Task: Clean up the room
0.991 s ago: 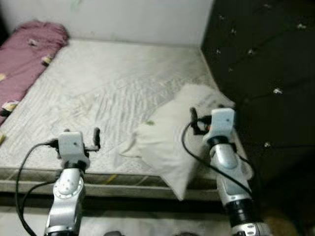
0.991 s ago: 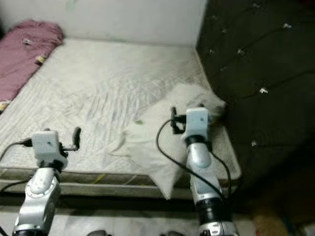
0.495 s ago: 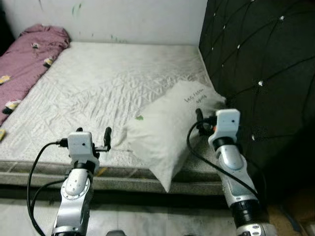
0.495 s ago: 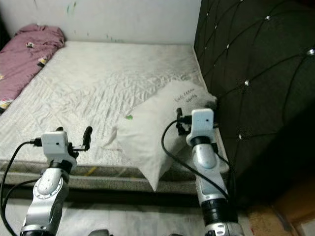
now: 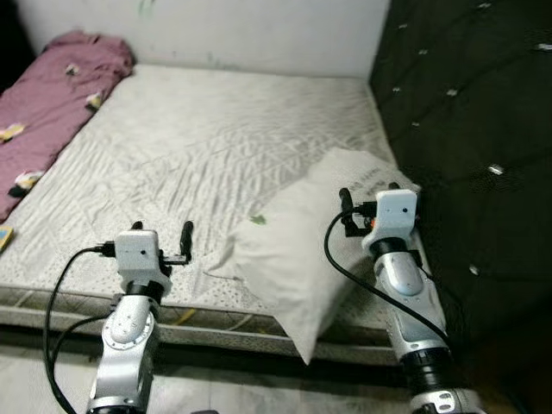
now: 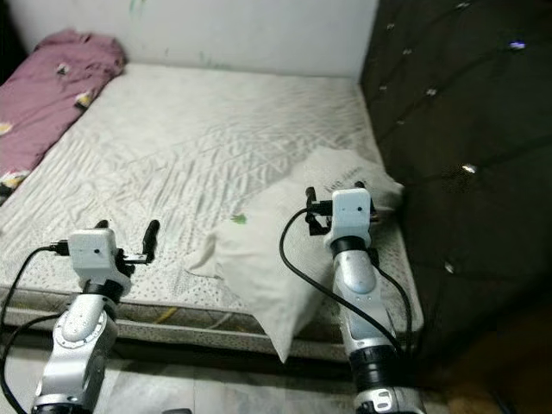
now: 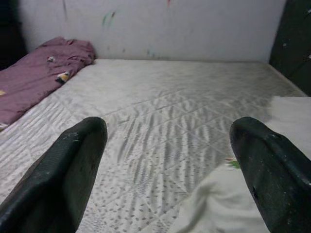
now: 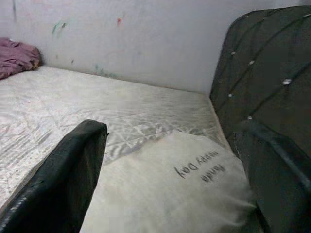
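Both grippers, left [image 5: 185,233] and right [image 5: 345,207], hover with fingers spread, lower frame, seemingly poised to straighten the pillow [image 5: 302,250].

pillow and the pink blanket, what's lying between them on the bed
Just bare quilted mattress. In the left eye view the white pillow lies near the black headboard, and the pink blanket is bunched at the far left edge.

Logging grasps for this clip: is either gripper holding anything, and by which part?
Nothing is held. The left gripper is open above the mattress; the right gripper is open over the white pillow.
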